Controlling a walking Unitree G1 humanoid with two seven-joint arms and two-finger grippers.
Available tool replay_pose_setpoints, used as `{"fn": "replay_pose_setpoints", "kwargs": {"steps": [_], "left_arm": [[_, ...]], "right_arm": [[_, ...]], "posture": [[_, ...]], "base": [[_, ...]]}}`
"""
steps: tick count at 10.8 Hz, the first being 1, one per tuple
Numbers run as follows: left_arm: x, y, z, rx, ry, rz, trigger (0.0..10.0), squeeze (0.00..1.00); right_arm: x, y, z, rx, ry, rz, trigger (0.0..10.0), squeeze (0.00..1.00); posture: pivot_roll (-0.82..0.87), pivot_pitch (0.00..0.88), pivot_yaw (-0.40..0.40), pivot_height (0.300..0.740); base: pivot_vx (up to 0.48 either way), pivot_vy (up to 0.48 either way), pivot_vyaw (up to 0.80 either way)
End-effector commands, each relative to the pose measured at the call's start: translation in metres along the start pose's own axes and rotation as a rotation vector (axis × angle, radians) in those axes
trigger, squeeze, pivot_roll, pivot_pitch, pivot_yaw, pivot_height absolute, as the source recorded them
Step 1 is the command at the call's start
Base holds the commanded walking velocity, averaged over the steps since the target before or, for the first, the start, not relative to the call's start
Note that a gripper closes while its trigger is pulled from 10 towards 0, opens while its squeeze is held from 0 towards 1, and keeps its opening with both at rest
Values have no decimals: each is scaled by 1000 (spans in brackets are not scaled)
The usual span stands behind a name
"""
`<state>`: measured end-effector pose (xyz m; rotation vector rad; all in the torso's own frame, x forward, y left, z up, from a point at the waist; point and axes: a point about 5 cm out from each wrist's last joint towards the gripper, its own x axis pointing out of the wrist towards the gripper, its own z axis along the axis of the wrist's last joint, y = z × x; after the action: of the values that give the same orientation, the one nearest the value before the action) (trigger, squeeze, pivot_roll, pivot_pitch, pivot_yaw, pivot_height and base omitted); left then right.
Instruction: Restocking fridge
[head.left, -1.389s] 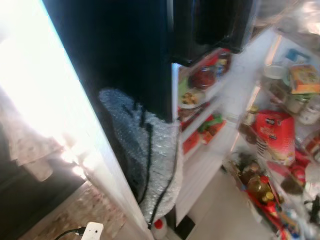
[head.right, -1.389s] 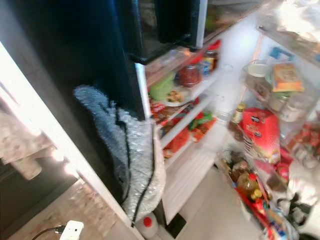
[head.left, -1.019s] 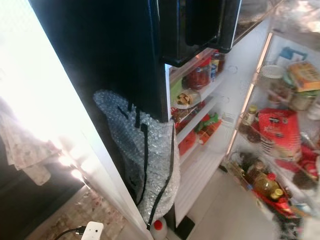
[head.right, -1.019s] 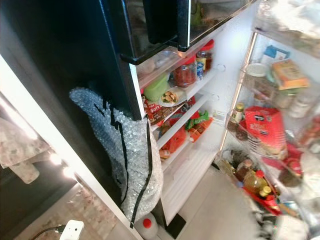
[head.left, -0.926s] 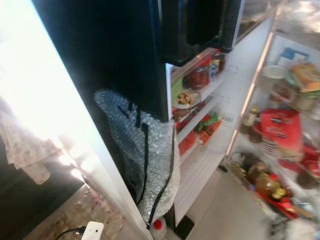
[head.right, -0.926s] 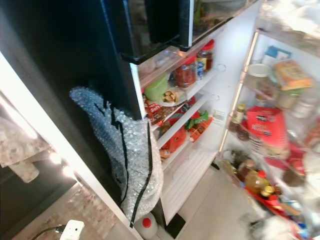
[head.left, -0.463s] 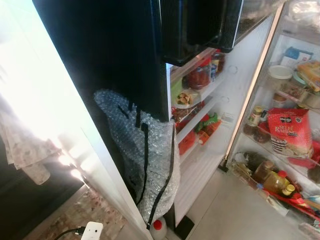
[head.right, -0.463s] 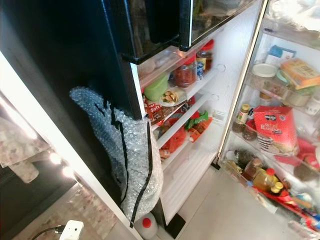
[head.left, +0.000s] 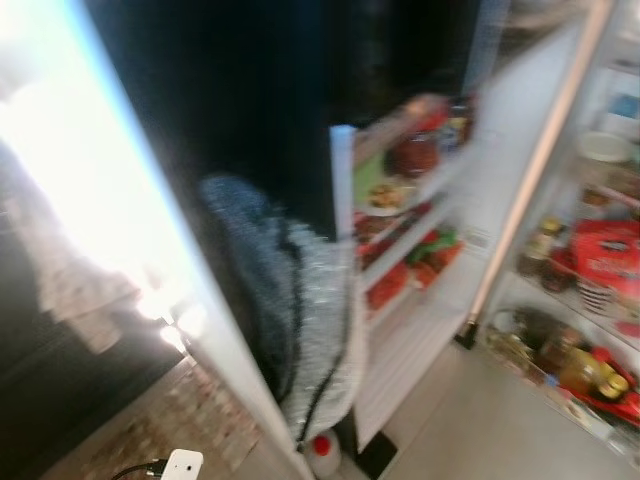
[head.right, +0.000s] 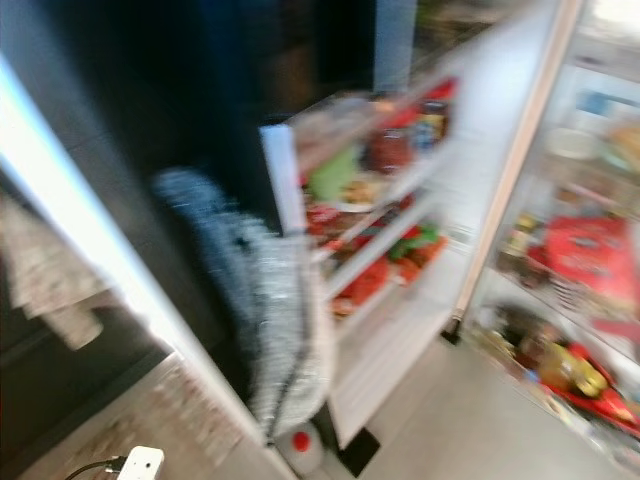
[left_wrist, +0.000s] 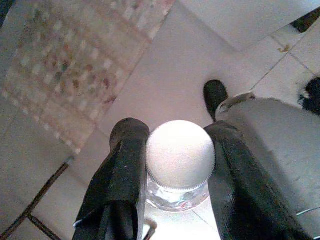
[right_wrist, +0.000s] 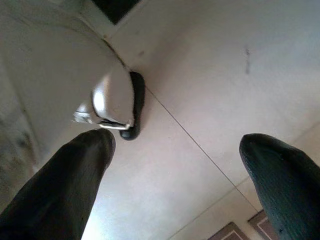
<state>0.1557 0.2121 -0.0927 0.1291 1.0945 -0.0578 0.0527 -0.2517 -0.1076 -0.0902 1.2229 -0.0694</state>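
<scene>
A white plug (head.left: 182, 465) shows in front of the patterned floor (head.left: 150, 420) at the far left of the blurred head views. Beside it stands the black fridge (head.left: 250, 120), a sheet of bubble wrap (head.left: 300, 330) draped down its side above a red-capped bottle (head.left: 320, 447). The fridge door (head.left: 590, 300) stands open to the right, its racks holding a red packet (head.left: 608, 262) and an oil bottle (head.left: 585, 372); the inner shelves (head.left: 405, 235) carry jars and packets. In the left wrist view, the left gripper (left_wrist: 172, 165) is clamped on a glass jar (left_wrist: 179, 165) with a white lid, above the floor. The right gripper (right_wrist: 175, 165) hangs with its fingers (right_wrist: 75, 180) wide apart over pale tiles (right_wrist: 200, 75).
</scene>
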Motion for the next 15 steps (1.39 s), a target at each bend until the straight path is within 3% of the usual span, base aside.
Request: {"fn": "replay_pose_setpoints", "kwargs": {"steps": [1,5,11,15], "left_arm": [[0,2,3,10,-8,4,10000,0],[0,2,3,14,-7,3,10000,0],[0,3,5,5,-12,2,10000,0],[0,5,6,8,-10,6,10000,0]], "right_arm": [[1,4,1,11,-9,8,10000,0],[2,2,7,23,-24,10,10000,0],[3,6,8,139,-34,4,10000,0],[3,5,9,135,-42,-1,10000,0]], "posture": [[-157,0,104,740],[-155,0,103,740],[-144,9,108,740],[-140,21,119,740]], "base": [[0,-292,0],[0,-315,733],[0,-315,0],[0,-314,0]]}}
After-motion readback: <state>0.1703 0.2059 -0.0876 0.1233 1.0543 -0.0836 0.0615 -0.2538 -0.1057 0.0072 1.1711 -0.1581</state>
